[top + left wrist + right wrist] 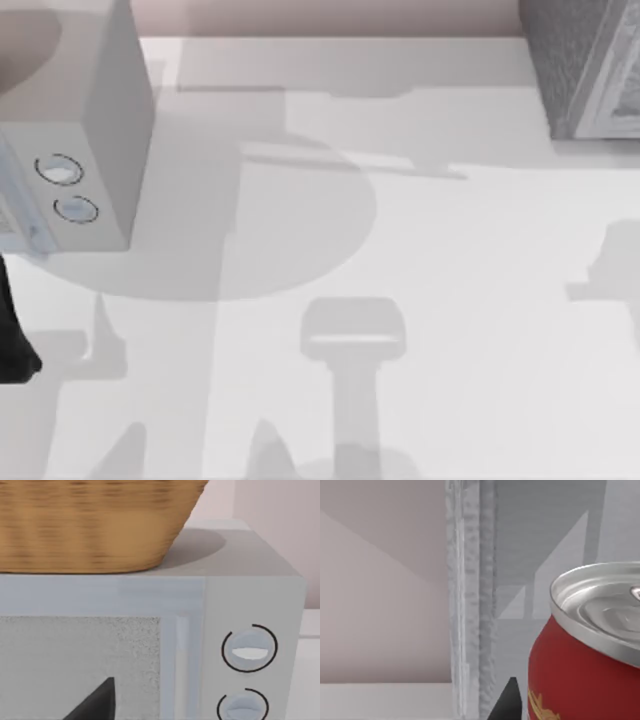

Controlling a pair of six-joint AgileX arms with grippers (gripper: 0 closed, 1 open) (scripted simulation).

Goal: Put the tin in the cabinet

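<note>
The tin, red with a silver top and a bit of yellow print, sits very close in the right wrist view, slightly tilted. One dark finger of my right gripper lies against its side, holding it. Just beyond the tin stands the cabinet's pale speckled front frame, with its grey inside behind it. From above, the cabinet is the dark grey speckled unit at the table's far right corner. My left arm is parked at the left edge, and one of its dark fingers faces the pale grey box.
A pale grey box with two round dials stands at the far left, and a wicker basket rests on top of it. The white tabletop stretches between this box and the cabinet, crossed by arm shadows.
</note>
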